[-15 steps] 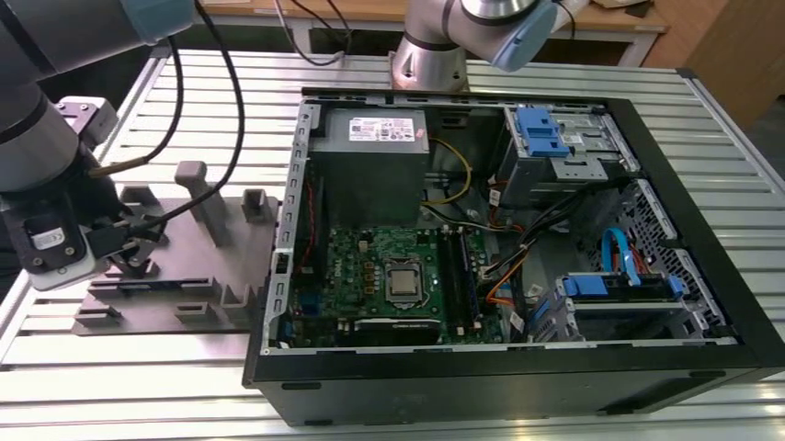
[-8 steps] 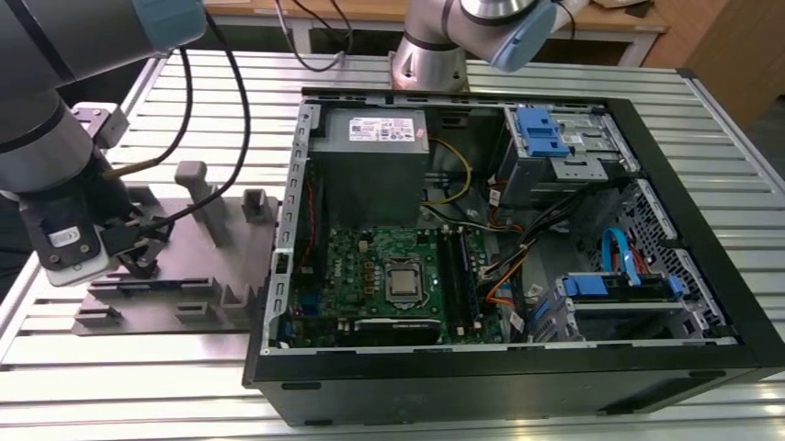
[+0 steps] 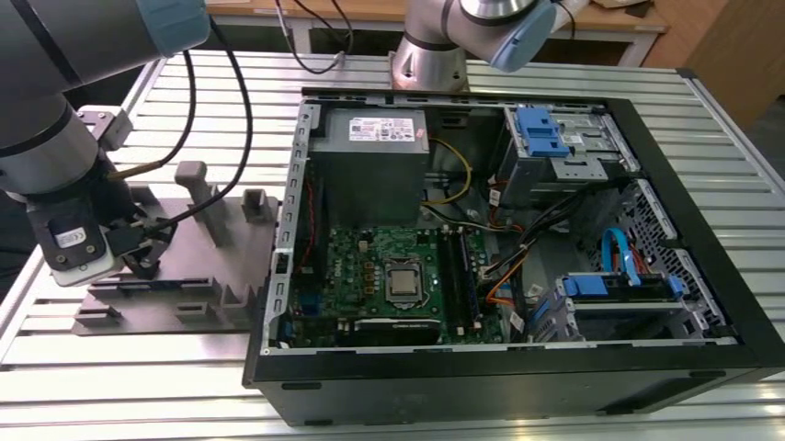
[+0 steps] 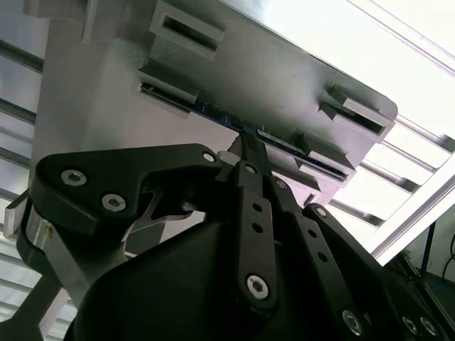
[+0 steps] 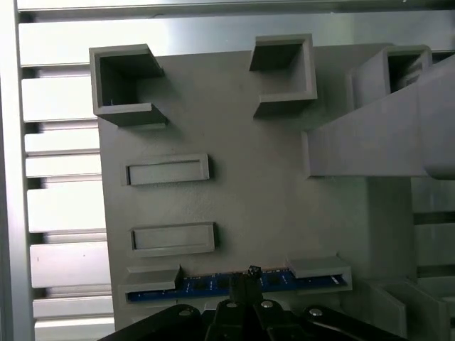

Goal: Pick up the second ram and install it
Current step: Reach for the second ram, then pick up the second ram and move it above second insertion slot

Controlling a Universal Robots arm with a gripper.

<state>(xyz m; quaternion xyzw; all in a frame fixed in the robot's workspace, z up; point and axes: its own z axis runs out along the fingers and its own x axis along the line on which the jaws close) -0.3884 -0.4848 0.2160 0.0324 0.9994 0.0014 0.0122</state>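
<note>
Exterior view puts the gripper (image 3: pixel 132 262) low over the grey tray (image 3: pixel 184 276), which lies at about nine o'clock from the open computer case (image 3: pixel 491 381). In both wrist views the gripper sits at the middle of the second ram (image 5: pixel 192 286), a blue stick seated in a slot at the tray's edge, its ends tucked into two blocks. The gripper is shut.

To do this well, I judge the grasp should be centred and square, so the stick lifts straight out of both blocks without canting or snagging.

Tray and case rest on a slatted aluminium table (image 3: pixel 123 386). A second arm's base (image 3: pixel 429 60) stands at twelve o'clock of the case, with wooden furniture (image 3: pixel 723 46) at about one o'clock. Black cables (image 3: pixel 233 110) trail from the working arm above the tray.
</note>
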